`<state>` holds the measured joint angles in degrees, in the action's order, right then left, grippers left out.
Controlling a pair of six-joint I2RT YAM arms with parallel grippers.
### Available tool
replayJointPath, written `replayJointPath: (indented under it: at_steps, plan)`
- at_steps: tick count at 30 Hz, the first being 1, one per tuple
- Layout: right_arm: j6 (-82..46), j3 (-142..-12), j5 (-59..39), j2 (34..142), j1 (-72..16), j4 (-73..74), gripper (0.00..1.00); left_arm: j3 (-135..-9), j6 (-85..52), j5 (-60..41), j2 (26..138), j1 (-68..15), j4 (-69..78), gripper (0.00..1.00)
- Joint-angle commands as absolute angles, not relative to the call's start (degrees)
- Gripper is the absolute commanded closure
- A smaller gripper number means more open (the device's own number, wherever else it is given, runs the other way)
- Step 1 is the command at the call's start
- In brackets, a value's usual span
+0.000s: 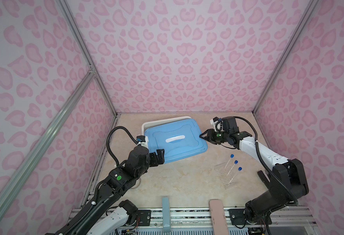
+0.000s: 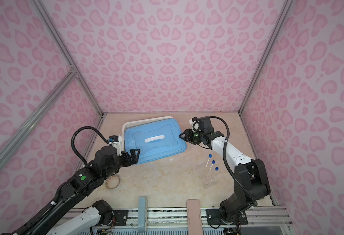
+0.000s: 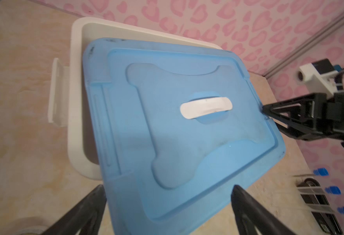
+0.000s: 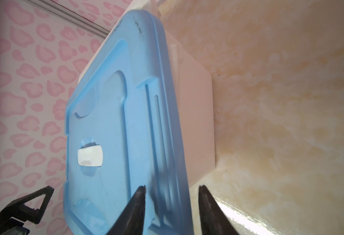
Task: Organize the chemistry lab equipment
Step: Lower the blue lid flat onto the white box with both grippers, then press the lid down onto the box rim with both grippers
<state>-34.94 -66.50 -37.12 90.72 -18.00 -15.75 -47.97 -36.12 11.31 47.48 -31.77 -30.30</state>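
Note:
A blue lid [image 1: 187, 150] [image 2: 163, 150] lies askew over the white tub [image 1: 146, 124] [image 3: 75, 101], leaving the tub's far-left rim uncovered. My right gripper [image 1: 201, 136] [image 4: 171, 187] is part open at the lid's right rim, one finger on top and one outside the edge. My left gripper [image 1: 160, 156] [image 3: 168, 186] stands open at the lid's near-left corner, holding nothing. Three clear blue-capped tubes [image 1: 232, 166] [image 2: 210, 167] [image 3: 309, 191] lie on the table to the front right. A round dish [image 2: 113, 182] lies by the left arm, mostly hidden by it in one top view.
A faint clear plastic piece [image 1: 223, 169] lies under the tubes. A flat black object [image 1: 262, 176] sits by the right arm's base. A blue bar [image 1: 165, 211] and a pink bar [image 1: 218, 215] stick up at the front edge. Walls enclose three sides.

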Motion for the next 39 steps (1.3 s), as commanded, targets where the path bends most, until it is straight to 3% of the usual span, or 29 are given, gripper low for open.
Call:
replayJointPath:
  at_steps: [1,6,11,19,32,39]
  plan:
    - [-34.96,-67.06,-37.33,92.18,-18.07,-14.71,0.56,-49.95,-36.94,6.86,50.79,-27.84,-32.01,0.04]
    - [-35.25,-67.13,-37.66,92.35,-18.07,-14.74,0.56,-53.52,-32.56,13.56,56.12,-25.38,-35.51,0.04]
    - [-35.73,-66.53,-37.78,90.86,-18.14,-13.81,0.58,-52.0,-31.65,5.93,58.45,-19.16,-31.66,0.08]
    - [-36.13,-67.23,-37.84,90.11,-18.71,-14.02,0.63,-50.63,-31.33,1.17,60.03,-16.78,-28.87,0.11]
    - [-37.11,-69.68,-36.68,89.44,-21.1,-14.33,0.64,-49.92,-31.0,-0.57,60.39,-14.39,-27.2,0.22]
    - [-37.43,-71.19,-35.19,91.23,-22.2,-13.27,0.64,-49.88,-30.51,0.12,59.85,-13.94,-27.19,0.21]
